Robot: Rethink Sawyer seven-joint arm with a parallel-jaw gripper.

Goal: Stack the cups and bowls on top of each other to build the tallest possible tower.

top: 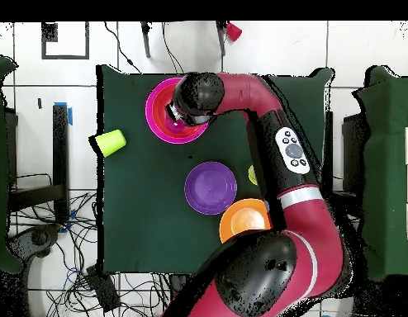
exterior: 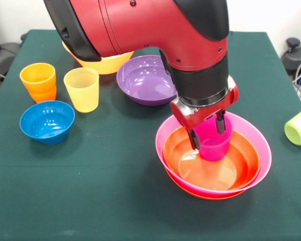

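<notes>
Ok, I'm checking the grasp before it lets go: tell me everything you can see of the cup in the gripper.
The cup is a small tapered tumbler of translucent magenta-purple plastic, upright, mouth up. It sits inside the orange bowl, itself nested in the pink bowl. The gripper has one finger on each side of its rim.

Dark green cloth-covered table (exterior: 115, 201), square, seen whole from overhead.

Directly on cloth, front view:
- small blue bowl (exterior: 46, 121), upright, left side.
- orange cups (exterior: 38, 82), two nested, just behind blue bowl.
- yellow cup (exterior: 82, 89), upright, just right of orange cups.
- purple bowl (exterior: 145, 79), upright, centre rear.
- yellow-orange bowl (exterior: 104, 62), far side, mostly hidden behind arm.
- red-orange bowl (exterior: 203, 193), bottom of nested pile at right; only lower rim showing under pink bowl.
- lime green cup (exterior: 300, 127), on its side, right edge.
</notes>
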